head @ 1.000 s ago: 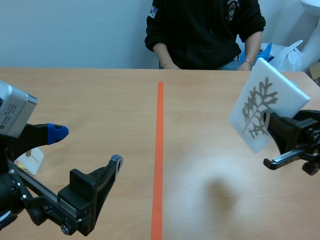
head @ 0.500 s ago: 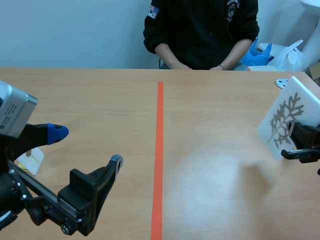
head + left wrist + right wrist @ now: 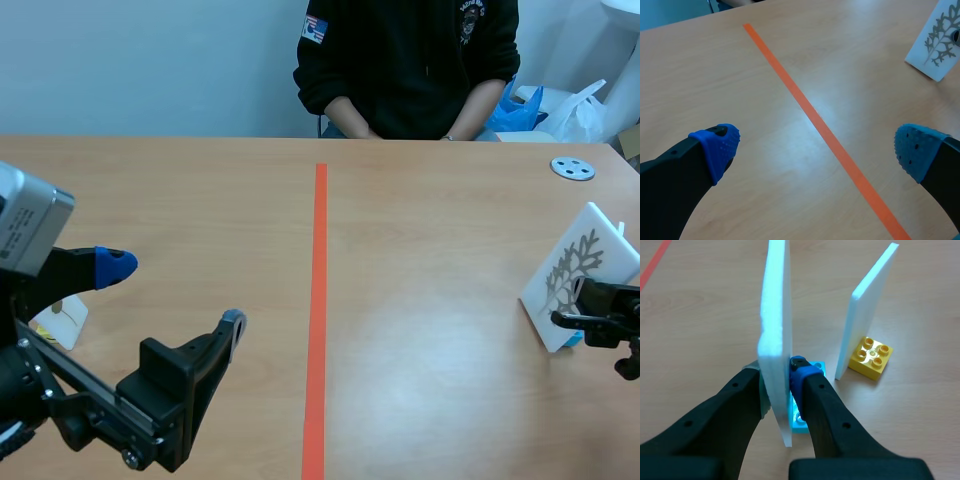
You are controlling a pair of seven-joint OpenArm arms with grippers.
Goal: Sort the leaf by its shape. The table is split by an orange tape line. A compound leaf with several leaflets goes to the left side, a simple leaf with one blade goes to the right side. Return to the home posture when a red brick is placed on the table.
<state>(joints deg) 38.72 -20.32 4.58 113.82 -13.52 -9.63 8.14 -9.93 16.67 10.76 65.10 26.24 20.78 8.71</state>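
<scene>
2 arms: the left gripper (image 3: pixel 174 292) hangs low at the near left, fingers spread wide with nothing between them; the right gripper (image 3: pixel 777 371) sits at the right edge, clamped on a white card (image 3: pixel 580 275).
Card: it stands upright on the table (image 3: pixel 430 230), right of the orange tape line (image 3: pixel 318 300) and well apart from it, its print turned toward the middle.
Grip: the fingers pinch the card low, across its thickness, just above a cyan brick (image 3: pixel 799 421) at its lower edge. I take the brick for its foot, so a low hold would keep the card upright.
Neighbour: a second card (image 3: pixel 867 310) stands on edge just beyond and apart from the held one, with a yellow brick (image 3: pixel 870 357) touching its foot.
Leaf: a grey branching shape. It is too small to tell several leaflets from 1 deeply cut blade, so I cannot judge whether this side suits it.
Hidden: the right arm is cut off by the edge, and whether the cyan brick rests on the table is unclear. The second card's face is unseen.
Far side: a person (image 3: pixel 410 60) sits there, and 1 grey disc (image 3: pixel 572 168) lies at the far right.
</scene>
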